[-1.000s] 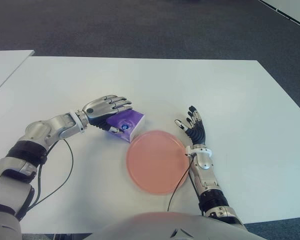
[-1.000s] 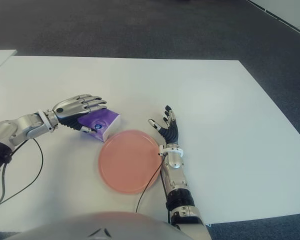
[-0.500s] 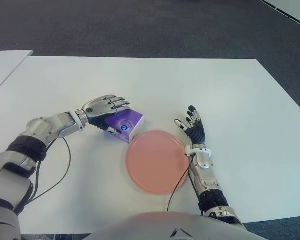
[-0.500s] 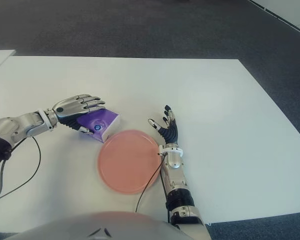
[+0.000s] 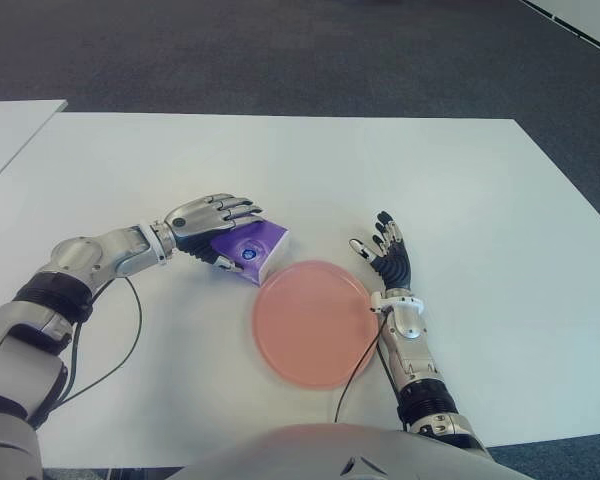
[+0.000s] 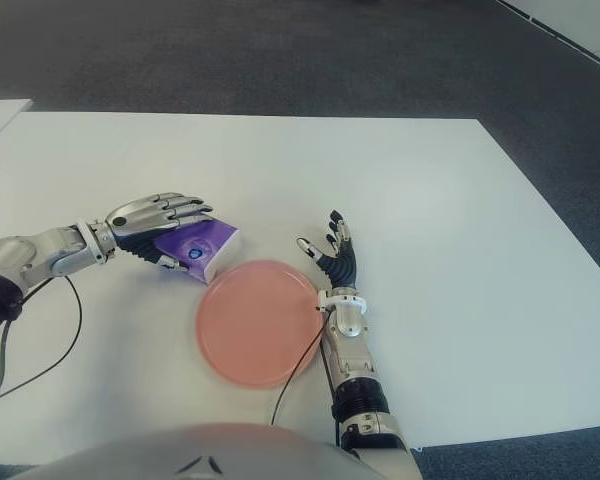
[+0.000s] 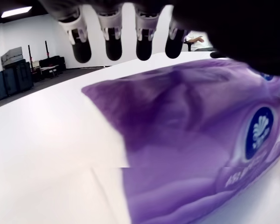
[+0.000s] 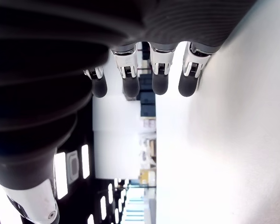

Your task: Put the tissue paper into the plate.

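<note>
The white counter [image 5: 460,170] spreads wide before me, its far edge meeting dark grey carpet [image 5: 280,50], with a second white surface [image 5: 10,125] off past my left corner. Most of the counter is bare: broad open room lies beyond both my hands and out to my right as far as the edge.

The pink plate [image 5: 312,322] sits near my body, just right of centre, flat on the counter. A thin black cable [image 5: 360,355] curves over its right rim beside my right forearm.

The tissue paper [image 5: 252,248], a purple pack, lies on the counter just beyond the plate's far-left rim, close to it; whether the two touch I cannot tell. My left hand [image 5: 208,218] covers the pack's left end, the fingers [image 7: 113,44] arched over its top with the tips hanging just clear of the wrapper, so they are not clenched on it.

My right hand [image 5: 385,258] shows just beside the plate's right rim, its fingers [image 8: 158,79] extended and released, grasping nothing.
</note>
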`<state>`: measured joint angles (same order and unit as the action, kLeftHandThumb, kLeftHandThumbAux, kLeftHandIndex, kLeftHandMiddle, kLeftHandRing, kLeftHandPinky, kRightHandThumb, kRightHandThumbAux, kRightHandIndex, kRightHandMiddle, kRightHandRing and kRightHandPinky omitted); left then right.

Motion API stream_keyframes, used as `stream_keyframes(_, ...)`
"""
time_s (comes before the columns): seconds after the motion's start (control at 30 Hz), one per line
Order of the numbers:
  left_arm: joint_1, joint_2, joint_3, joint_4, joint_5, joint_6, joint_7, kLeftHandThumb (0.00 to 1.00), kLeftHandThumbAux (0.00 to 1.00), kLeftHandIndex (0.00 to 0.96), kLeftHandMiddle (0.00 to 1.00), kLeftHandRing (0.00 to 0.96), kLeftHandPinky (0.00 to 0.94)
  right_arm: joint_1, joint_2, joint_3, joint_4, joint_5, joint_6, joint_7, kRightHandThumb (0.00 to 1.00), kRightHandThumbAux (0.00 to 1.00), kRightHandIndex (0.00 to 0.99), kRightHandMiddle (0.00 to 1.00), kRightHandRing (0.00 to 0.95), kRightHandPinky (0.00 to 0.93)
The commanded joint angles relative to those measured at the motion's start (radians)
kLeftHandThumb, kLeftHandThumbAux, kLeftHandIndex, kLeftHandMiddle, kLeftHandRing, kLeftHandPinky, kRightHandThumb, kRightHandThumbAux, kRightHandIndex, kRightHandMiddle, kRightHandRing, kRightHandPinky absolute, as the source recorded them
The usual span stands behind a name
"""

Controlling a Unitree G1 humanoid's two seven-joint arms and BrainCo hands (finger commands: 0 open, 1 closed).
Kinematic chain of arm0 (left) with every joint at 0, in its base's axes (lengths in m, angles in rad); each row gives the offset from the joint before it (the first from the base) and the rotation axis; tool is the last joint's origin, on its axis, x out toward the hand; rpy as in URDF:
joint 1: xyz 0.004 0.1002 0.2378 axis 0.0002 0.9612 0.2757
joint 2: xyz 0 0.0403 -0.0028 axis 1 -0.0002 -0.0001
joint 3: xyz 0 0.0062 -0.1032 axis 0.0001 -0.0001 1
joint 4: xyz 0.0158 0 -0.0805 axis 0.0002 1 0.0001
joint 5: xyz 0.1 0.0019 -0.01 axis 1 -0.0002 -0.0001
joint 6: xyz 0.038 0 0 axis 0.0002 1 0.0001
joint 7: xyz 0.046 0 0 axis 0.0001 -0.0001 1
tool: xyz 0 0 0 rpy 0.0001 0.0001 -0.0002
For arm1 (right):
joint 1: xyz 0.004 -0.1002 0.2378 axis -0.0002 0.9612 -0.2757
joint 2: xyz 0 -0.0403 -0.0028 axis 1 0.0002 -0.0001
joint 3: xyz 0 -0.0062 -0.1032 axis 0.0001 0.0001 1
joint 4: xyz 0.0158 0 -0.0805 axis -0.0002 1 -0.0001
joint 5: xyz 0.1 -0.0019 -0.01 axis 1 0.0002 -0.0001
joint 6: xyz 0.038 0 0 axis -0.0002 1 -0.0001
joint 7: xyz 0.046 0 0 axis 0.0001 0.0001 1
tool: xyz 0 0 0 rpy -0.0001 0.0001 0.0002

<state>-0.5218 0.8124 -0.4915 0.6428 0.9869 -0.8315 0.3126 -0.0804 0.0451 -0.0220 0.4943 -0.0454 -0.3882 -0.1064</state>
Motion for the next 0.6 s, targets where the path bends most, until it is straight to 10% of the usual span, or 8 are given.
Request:
stream_keyframes(0.03,0.022,0.008,0.006,-0.005,-0.054,-0.03,-0.049,0.172,0.195,0.0,0.0,0.0,0.0,0.068,0.005,-0.004,0.062,0.009,0.079,0.005,0.133,0.735,0.046,0.03,0.0,0.001)
stream_keyframes(0.6,0.055,-0.001,0.041,-0.036,-0.218,-0.086,-0.214,0.187,0.222,0.0,0.0,0.0,0.0,0.055,0.004,0.0,0.07,-0.002,0.086,-0.002,0.131,0.73,0.054,0.038,0.0,0.0)
